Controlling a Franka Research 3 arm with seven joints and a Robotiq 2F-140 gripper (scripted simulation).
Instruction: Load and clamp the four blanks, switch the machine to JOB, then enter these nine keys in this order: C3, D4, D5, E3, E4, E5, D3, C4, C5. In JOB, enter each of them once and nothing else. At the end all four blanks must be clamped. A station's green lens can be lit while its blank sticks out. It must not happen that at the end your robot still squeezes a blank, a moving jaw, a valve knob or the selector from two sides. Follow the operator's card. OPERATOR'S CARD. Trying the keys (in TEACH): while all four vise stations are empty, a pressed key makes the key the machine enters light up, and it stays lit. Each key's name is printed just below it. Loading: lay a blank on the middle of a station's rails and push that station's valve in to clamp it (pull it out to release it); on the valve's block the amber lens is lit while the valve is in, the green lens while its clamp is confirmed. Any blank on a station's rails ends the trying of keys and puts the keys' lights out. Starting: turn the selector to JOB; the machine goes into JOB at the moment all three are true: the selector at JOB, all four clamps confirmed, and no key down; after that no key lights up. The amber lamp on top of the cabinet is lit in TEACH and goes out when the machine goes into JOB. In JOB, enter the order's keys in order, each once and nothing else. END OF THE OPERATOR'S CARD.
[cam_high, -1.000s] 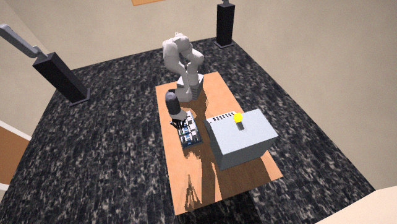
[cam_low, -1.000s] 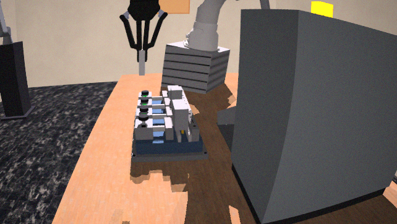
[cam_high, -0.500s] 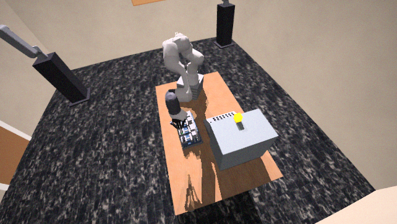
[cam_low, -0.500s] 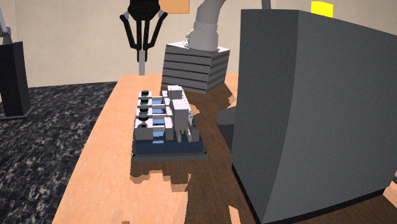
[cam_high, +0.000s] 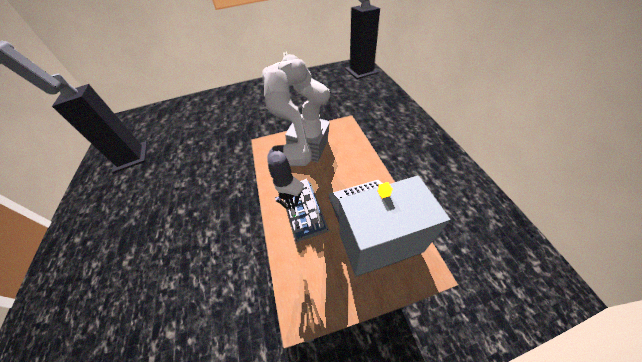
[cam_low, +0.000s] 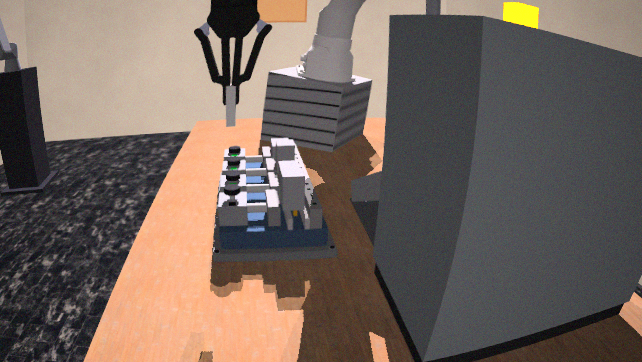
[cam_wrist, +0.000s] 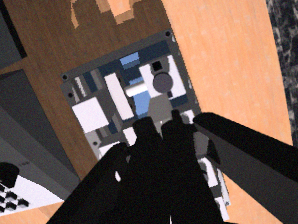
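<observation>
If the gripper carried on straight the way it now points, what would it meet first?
Pointing down, the gripper would probably meet the valve side of the vise fixture first; which valve is unclear.

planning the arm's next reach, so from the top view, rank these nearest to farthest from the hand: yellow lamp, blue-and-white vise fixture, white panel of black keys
1. Blue-and-white vise fixture: just below the hand
2. White panel of black keys: right
3. Yellow lamp: farther right, atop the cabinet
</observation>
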